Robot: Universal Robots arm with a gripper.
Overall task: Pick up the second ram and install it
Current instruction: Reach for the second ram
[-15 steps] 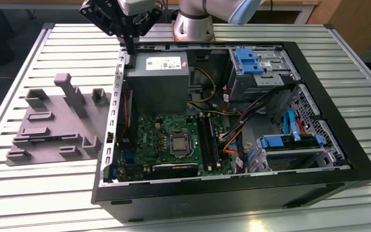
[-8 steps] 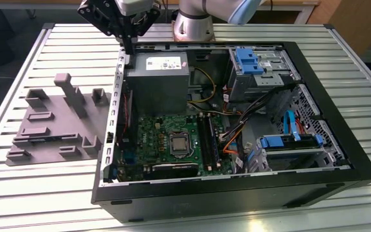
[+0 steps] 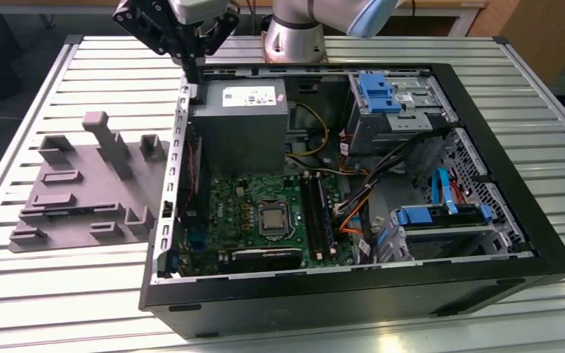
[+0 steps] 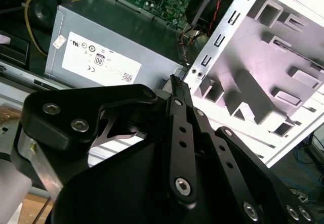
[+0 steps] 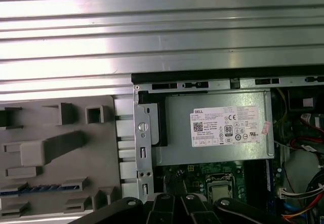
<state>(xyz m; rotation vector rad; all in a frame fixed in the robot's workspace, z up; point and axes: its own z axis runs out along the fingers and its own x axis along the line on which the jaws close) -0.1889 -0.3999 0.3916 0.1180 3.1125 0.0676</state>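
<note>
Here is the ribbed silver metal table, and lying on its side across it, cover off, is the big black computer tower case. Inside, at the far end on the exterior view's left, sits the boxy grey metal power supply with its white label facing up, and nearer the camera lies the green motherboard with a square silver processor socket in the middle. Outside the case, on the exterior view's left, the flat grey plastic holder plate rests on the table with its raised blocks and slots. Up at the far corner hangs the black two-fingered gripper, pointing down over the case wall just beside the power supply's corner. The second wrist view catches the same spot: the gripper is clenched, fingers pressed together, nothing between them. And the second ram, the thin blue circuit-board stick, shows in the first wrist view lying along a slot of the grey holder plate, outside the case and well apart from the gripper.
</note>
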